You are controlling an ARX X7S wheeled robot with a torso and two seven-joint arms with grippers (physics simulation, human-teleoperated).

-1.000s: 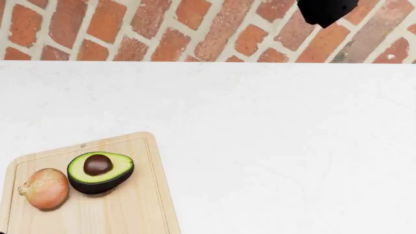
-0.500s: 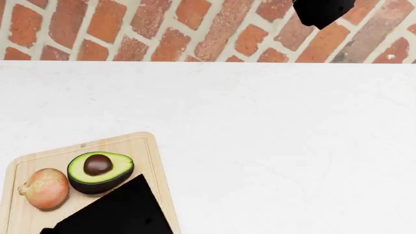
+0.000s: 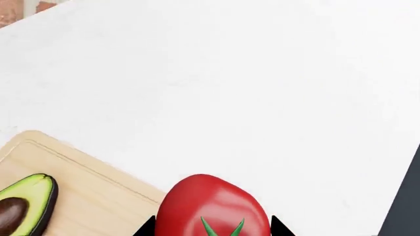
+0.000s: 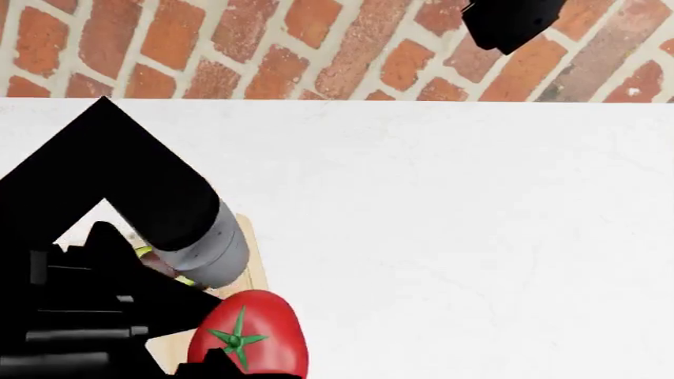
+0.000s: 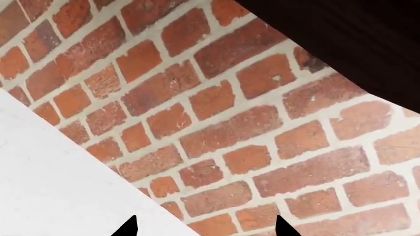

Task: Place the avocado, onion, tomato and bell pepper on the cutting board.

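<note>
Here the tomato [image 4: 249,338] was held by the left gripper [image 3: 208,229], whose two black fingertips [image 3: 145,229] were seen pressed against either side of the red fruit in the left wrist view, so the pincer was closed on it. In the head view the tomato was placed at the lower left, its green calyx facing up, over the near right edge of the cutting board [image 4: 251,251]; whether it touched the board could not be told. The board was mostly covered by the black left arm [image 4: 116,170] and its grey cuff [image 4: 211,257]. In the left wrist view a corner of the cutting board [image 3: 98,194] was shown lying on the white counter [image 3: 262,88], with the avocado [image 3: 26,204] lying on it flesh side up, pit visible, apart from the tomato. Only a sliver of the avocado [image 4: 144,254] was seen in the head view, beside the cuff. The onion was hidden. The right gripper [image 5: 204,227] was raised well apart from the board, shown as a dark shape [image 4: 511,22] against the brick wall [image 4: 263,47] at the upper right of the head view; its two fingertips were spread with nothing between them, so it was read as open. The white counter [image 4: 474,237] was seen to the right of the board.
</note>
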